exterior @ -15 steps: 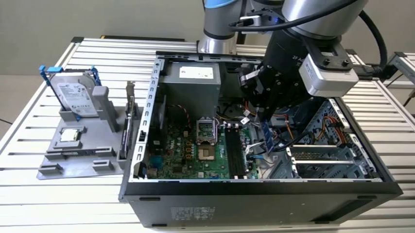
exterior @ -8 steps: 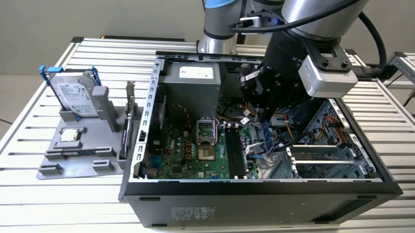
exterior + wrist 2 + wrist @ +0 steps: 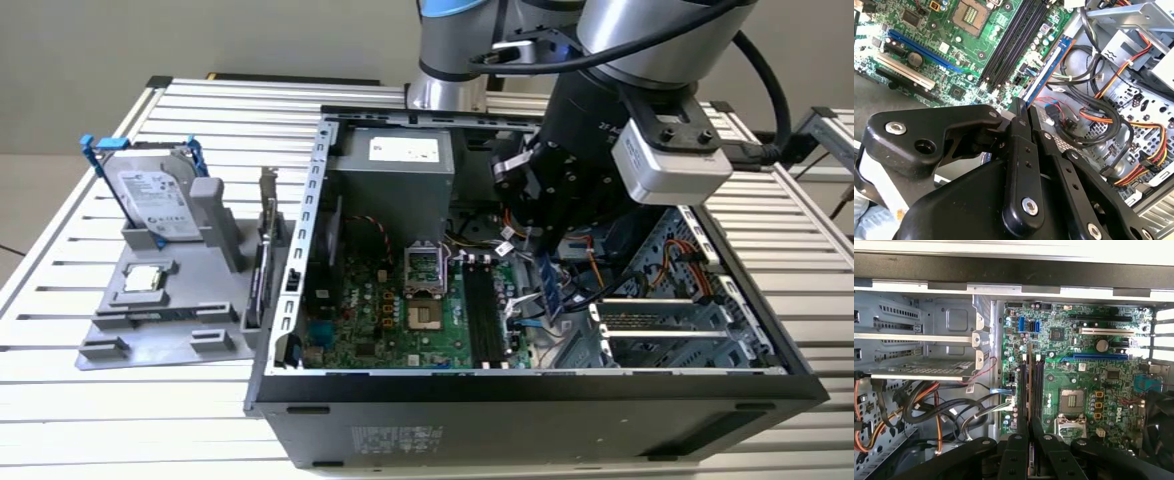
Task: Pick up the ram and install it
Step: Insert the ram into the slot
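Note:
The ram (image 3: 554,292) is a thin bluish circuit strip, and my gripper (image 3: 542,258) is shut on its upper end. It hangs on edge inside the open computer case (image 3: 534,385), a little above the motherboard (image 3: 374,310). In the exterior view it sits just to the right of the black memory slots (image 3: 483,320). In the second wrist view the ram (image 3: 1049,70) runs out from the gripper (image 3: 1026,107) beside the slots (image 3: 1014,40). In the first wrist view the ram (image 3: 1029,385) shows edge-on, lined up along the slots (image 3: 1038,385), with the gripper (image 3: 1029,424) shut on it.
A grey holder (image 3: 160,325) left of the case carries a silver hard drive in a blue frame (image 3: 154,200) and a square processor chip (image 3: 144,280). Inside the case are the power supply (image 3: 394,180), the processor socket (image 3: 424,265), loose cables (image 3: 1089,115) and a drive cage (image 3: 667,320).

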